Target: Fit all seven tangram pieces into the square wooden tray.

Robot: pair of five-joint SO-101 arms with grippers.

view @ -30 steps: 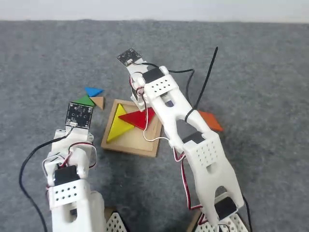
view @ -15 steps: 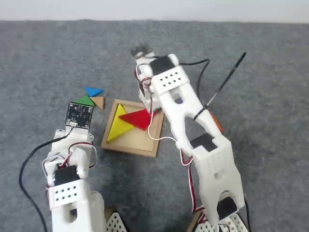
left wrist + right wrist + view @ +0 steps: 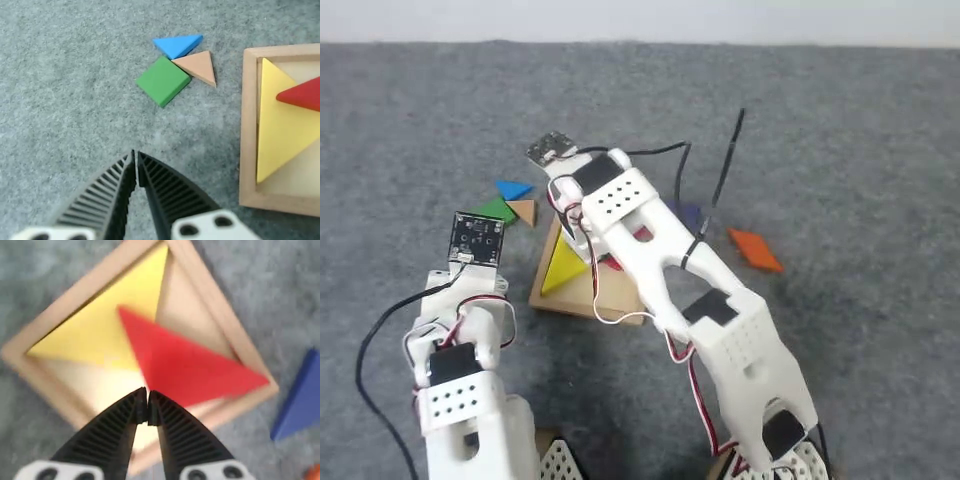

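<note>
On grey counter [image 3: 840,130], saw wooden tray [image 3: 582,302] with yellow triangle [image 3: 105,325] flat inside, red triangle [image 3: 185,367] askew across it. Found right end effector [image 3: 148,407] closed, empty, above tray; left end effector [image 3: 136,162] likewise, beside it. Judged red triangle light, stiff, slick; best pinched across its edges

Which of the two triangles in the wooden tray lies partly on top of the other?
The red triangle: one of its corners covers part of the yellow triangle, which sits beneath it, against the wall of the tray.
</note>
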